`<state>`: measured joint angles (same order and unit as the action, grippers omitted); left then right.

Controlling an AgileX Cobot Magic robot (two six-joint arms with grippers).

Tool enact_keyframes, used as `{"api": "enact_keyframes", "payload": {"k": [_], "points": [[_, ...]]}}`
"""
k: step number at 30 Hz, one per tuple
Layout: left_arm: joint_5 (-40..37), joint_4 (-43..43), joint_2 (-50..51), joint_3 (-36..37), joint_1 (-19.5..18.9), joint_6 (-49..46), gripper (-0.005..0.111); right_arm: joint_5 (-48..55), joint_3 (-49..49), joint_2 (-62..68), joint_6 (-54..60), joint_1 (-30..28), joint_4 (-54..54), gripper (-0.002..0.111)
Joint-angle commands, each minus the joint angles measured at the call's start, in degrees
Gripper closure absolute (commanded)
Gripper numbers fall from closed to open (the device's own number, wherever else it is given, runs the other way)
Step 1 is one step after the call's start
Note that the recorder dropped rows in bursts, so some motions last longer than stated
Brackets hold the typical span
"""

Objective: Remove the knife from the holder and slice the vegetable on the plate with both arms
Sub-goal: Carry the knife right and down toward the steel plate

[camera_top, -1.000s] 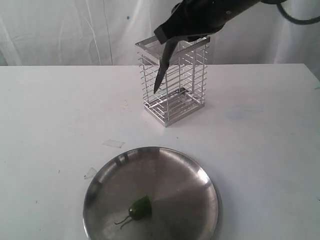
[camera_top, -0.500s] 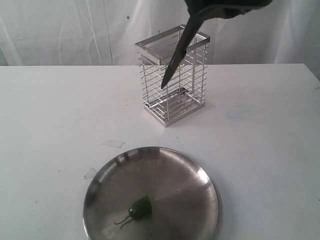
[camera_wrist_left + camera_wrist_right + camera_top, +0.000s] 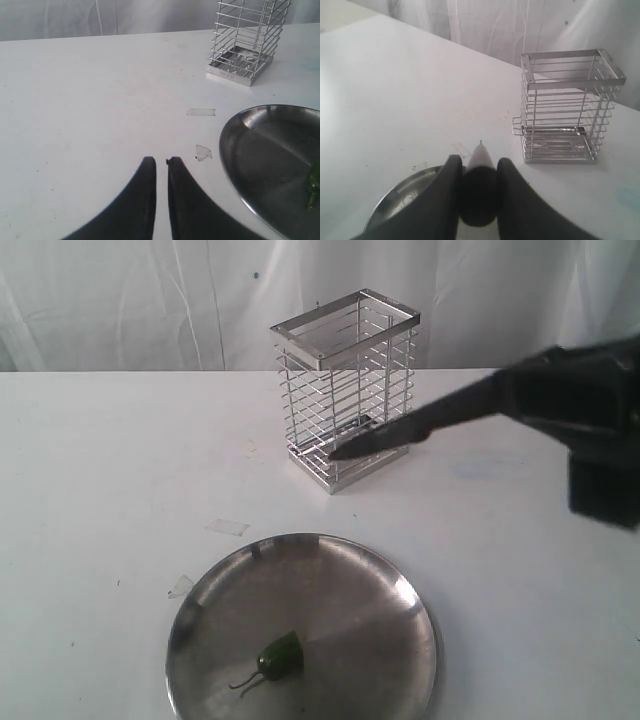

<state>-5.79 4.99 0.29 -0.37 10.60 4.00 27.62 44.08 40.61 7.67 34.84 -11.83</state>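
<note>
So the knife [image 3: 400, 430] is clear of the holder [image 3: 345, 400], pinched by the right pincer [image 3: 479, 165]. The left pincer [image 3: 161, 162] is nearly pressed together and empty. The pepper [image 3: 280, 657] at the plate [image 3: 400, 585]'s 7 o'clock isn't sliced yet.

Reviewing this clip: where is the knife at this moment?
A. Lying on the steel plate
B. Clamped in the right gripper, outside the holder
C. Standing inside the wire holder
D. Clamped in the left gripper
B: the knife juts from the right gripper, whose jaws close on its handle, clear of the holder; the plate carries only the vegetable.
</note>
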Motion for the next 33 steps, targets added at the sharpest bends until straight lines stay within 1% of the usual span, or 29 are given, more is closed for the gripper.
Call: {"api": "enact_keyframes", "payload": {"k": [1,4,10,14,23,27,29,31,33], "points": [[0.15,0.23,-0.29,0.37,-0.28,0.00,0.091,-7.61,-12.11,-9.57,-1.63,0.19,-1.37,0.103],[0.15,0.23,-0.29,0.37,-0.28,0.00,0.091,-9.91,-17.68,-13.50,-1.97,0.19,-1.47,0.103],[0.15,0.23,-0.29,0.37,-0.28,0.00,0.091,-14.26,-22.61,-15.44,-1.97,0.19,-2.62,0.103],[0.15,0.23,-0.29,0.37,-0.28,0.00,0.091,-18.45,-23.44,-15.44,-0.05,1.18,-7.01,0.103],[0.15,0.23,-0.29,0.37,-0.28,0.00,0.091,-19.87,-23.43,-15.44,1.64,5.44,-7.01,0.103],[0.25,0.23,-0.29,0.37,-0.28,0.27,0.091,-20.13,-23.43,-15.44,5.37,7.95,-7.01,0.103],[0.25,2.30,-0.29,0.37,-0.28,1.89,0.091,-20.40,-23.43,-15.44,6.36,9.42,-7.01,0.103],[1.21,6.73,-0.29,0.37,-0.28,6.33,0.091,-20.64,-23.43,-15.44,7.43,10.63,-7.01,0.103],[5.14,8.04,-0.29,0.37,-0.28,8.88,0.091,-21.04,-23.43,-15.44,7.64,11.65,-7.01,0.103]]}}
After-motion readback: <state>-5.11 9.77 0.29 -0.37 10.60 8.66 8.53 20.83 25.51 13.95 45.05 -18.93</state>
